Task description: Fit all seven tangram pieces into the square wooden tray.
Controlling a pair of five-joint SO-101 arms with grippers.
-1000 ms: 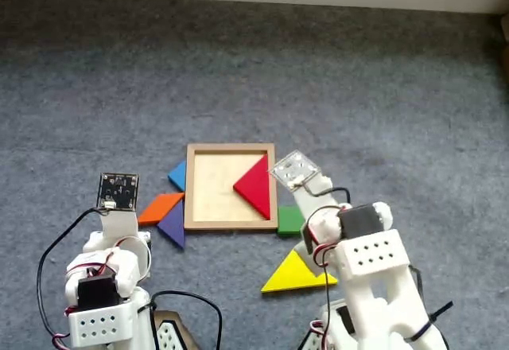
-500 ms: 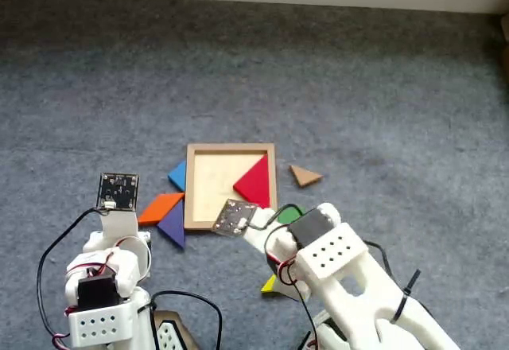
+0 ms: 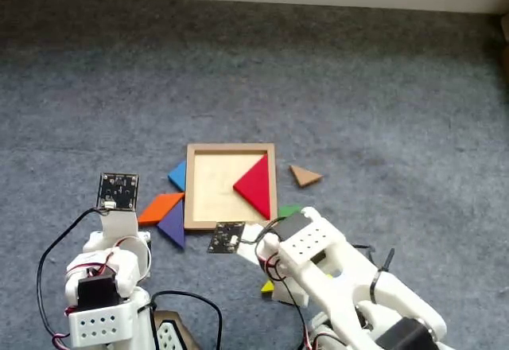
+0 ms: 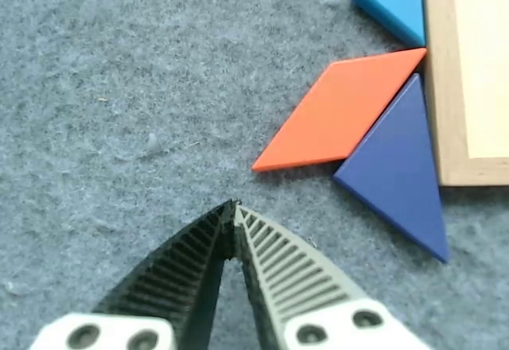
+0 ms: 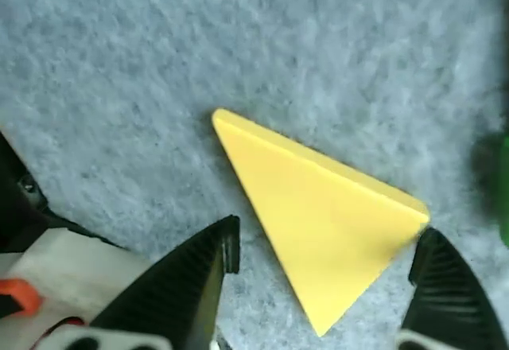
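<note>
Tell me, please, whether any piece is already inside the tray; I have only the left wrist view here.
Observer: Yes, one. The red triangle lies inside the wooden tray, against its right side in the high view.
Operator: Thank you. What is the other arm doing?
Observer: The right arm has its jaws open, one on each side of the yellow triangle.
Operator: Are there any pieces on the far side of the tray from mine?
Observer: A tan triangle lies on the carpet to the right of the tray, apart from it.
</note>
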